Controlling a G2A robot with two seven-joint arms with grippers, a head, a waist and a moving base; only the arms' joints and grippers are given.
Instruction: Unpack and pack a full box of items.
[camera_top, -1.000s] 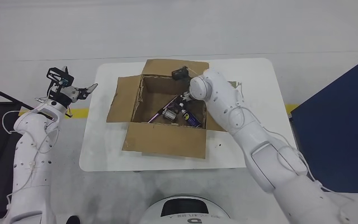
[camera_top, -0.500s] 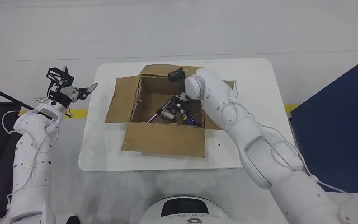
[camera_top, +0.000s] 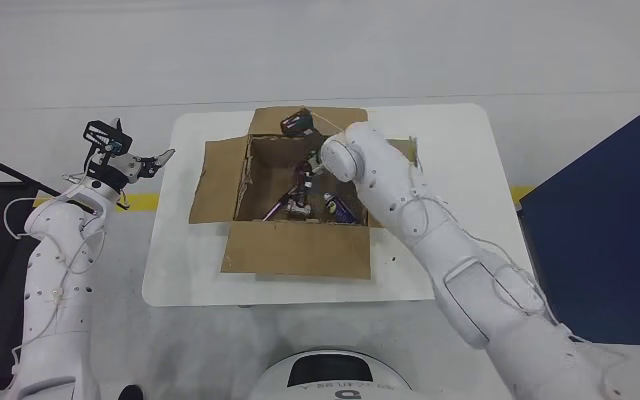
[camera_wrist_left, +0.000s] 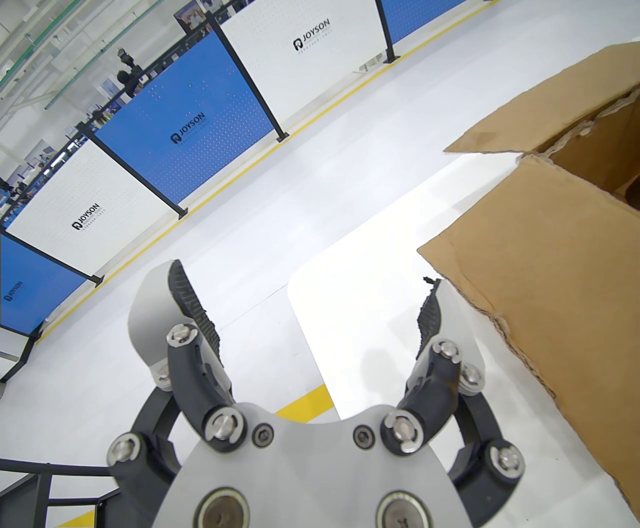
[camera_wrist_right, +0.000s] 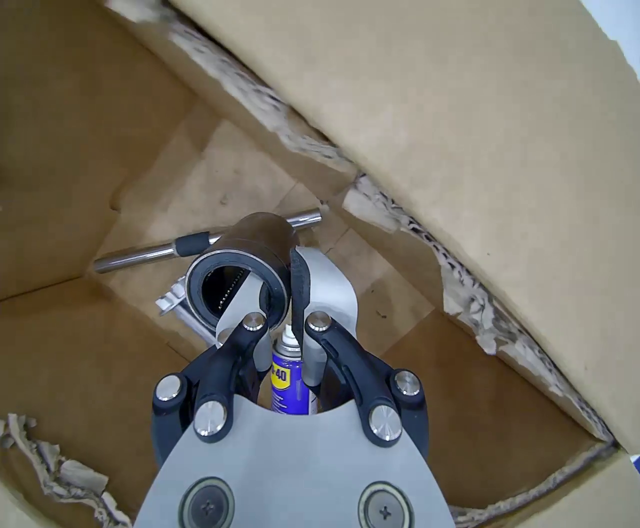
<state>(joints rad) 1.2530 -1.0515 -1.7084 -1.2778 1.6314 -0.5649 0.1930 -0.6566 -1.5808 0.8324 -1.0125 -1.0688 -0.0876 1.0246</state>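
An open cardboard box sits in the middle of the white table. My right gripper is down inside the box, shut on a dark metal cylinder: one finger is in its bore and the other against its outer wall. Under it on the box floor are a blue spray can, a chrome rod and a small silvery part. In the top view that right gripper is in the box's middle. My left gripper is open and holds nothing, off the table's left edge.
The box's flaps are folded outward, the front flap lying toward the table's near edge. A purple item lies in the box. The torn box flap is to the side of the left gripper. Bare table surrounds the box.
My right arm has swung leftward inside the box, its gripper now in the box's middle. The left arm has not moved.
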